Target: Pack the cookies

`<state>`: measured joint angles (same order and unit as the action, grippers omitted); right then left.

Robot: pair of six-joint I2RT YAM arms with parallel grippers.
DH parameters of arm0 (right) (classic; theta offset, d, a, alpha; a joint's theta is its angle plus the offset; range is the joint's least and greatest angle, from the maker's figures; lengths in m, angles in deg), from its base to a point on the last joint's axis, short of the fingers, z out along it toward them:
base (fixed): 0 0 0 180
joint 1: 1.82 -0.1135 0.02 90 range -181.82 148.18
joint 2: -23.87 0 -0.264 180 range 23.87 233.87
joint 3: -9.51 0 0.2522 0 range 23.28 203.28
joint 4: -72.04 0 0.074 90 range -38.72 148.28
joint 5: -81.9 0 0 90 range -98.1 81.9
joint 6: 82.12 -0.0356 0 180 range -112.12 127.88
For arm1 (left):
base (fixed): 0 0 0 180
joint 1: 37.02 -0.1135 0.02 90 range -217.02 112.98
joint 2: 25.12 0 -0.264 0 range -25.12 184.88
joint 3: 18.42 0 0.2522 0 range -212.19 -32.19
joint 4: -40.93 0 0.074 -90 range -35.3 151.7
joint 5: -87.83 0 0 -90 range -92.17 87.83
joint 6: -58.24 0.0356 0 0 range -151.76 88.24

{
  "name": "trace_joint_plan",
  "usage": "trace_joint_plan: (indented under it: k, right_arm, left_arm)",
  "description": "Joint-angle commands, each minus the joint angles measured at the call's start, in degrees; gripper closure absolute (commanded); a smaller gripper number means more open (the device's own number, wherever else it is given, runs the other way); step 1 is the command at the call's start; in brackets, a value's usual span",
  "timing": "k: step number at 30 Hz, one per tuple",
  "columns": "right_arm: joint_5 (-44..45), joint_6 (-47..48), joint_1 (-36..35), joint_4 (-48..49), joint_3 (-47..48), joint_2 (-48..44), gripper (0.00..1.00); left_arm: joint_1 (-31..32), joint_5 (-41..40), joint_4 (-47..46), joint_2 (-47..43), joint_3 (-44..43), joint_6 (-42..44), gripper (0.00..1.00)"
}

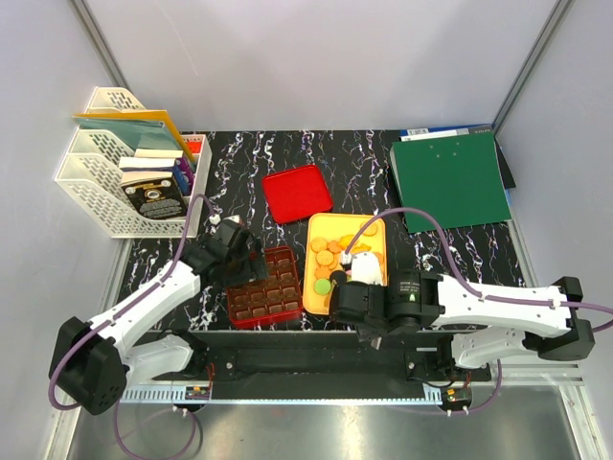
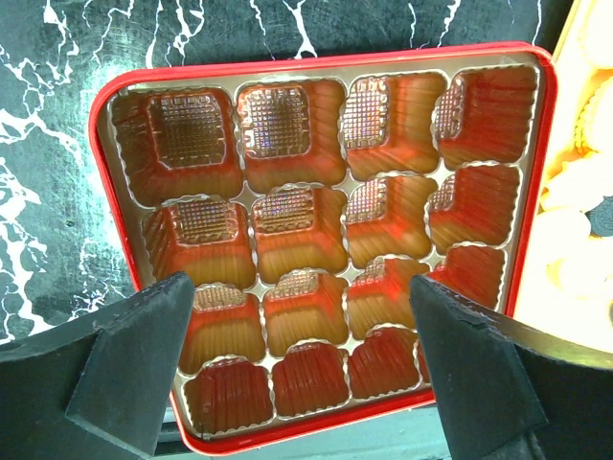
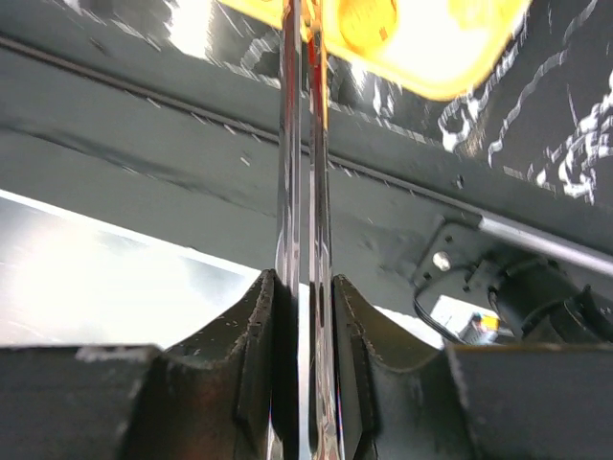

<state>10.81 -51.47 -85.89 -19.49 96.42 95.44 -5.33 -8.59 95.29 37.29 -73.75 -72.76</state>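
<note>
Pick-up step: right end effector [image 3: 305,287] pinched on thin tongs [image 3: 287,144], cookies [image 1: 330,254] just ahead on yellow tray [image 1: 374,230]; left end effector [image 2: 302,287] spread wide, empty, red grid box [image 2: 297,220] below; next probably: nip one cookie, carry to its left.

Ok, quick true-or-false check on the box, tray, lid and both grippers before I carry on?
The cookies lie in the yellow tray. True.
The red grid box already holds some. False: every compartment in view is empty.
The left gripper is shut. False: it is open above the box.
The right gripper pinches thin metal blades. True.
The red lid sits on the box. False: it lies apart, farther back.
</note>
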Motion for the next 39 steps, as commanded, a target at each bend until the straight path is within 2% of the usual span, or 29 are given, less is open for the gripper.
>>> trace_joint_plan:
  k: [1, 9, 14, 23, 31, 39]
  right_arm:
    - [6.92, 1.08, -0.48, -15.04, 7.62, 2.52, 0.78]
    - [12.45, 2.22, 0.31, -15.04, 12.54, 5.33, 0.84]
    - [15.88, 5.73, 3.29, -13.46, 17.37, 8.22, 0.87]
    - [14.22, 16.01, 5.50, -3.89, 20.46, 14.20, 0.89]
    - [12.46, 22.61, 6.73, 2.63, 21.60, 19.21, 0.89]
    - [12.20, 25.25, 6.82, 4.39, 28.27, 22.21, 0.90]
  left_arm:
    - [0.22, 0.35, -1.23, -0.45, -3.52, -0.14, 0.01]
    - [0.13, -1.40, 1.23, -1.41, -6.69, 0.39, 0.01]
    - [0.13, -4.38, 3.69, -2.82, -9.15, -1.45, 0.01]
    - [-0.22, -10.63, 8.70, -7.73, -11.09, -3.65, 0.01]
    - [-0.39, -10.64, 10.38, -11.70, -8.19, -5.06, 0.01]
    - [-0.39, -10.46, 10.99, -13.90, -5.99, -5.59, 0.01]
